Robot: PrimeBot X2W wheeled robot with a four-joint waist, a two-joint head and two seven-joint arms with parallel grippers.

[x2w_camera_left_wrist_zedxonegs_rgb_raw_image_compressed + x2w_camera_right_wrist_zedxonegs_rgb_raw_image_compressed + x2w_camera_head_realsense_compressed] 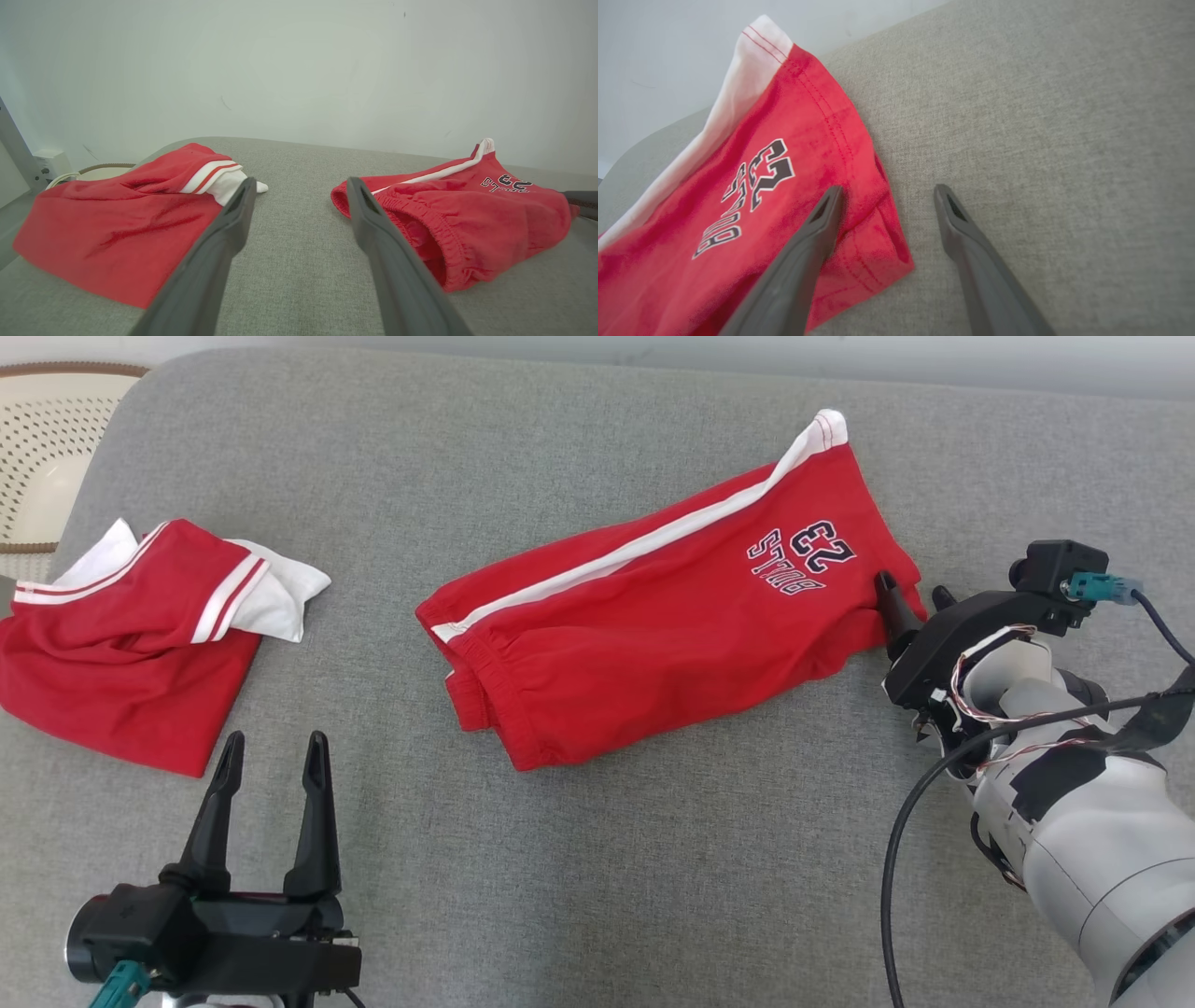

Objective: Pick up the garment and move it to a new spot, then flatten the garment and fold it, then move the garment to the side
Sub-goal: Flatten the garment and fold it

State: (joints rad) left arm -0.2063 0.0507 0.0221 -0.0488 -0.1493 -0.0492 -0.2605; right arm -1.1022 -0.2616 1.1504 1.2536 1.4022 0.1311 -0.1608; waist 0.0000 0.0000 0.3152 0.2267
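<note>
Jaws apart, the right gripper [913, 586] straddles a corner of the shorts [653, 616] — left gripper [275, 739] likewise spread.

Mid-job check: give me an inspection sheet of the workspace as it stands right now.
Surface: grey fabric surface, no stains seen.
Job's things: red shorts with a white side stripe, lying stretched out at centre, slightly wrinkled.
Clutter: crumpled red and white shirt at the left.
Claws: left claw open, holding nothing, between the two garments; right claw open, one finger over the shorts' hem corner, the other over bare fabric, nothing gripped.
Cables: black cable loops down at the right.
Surroundings: pale perforated basket far left; plain wall behind.
</note>
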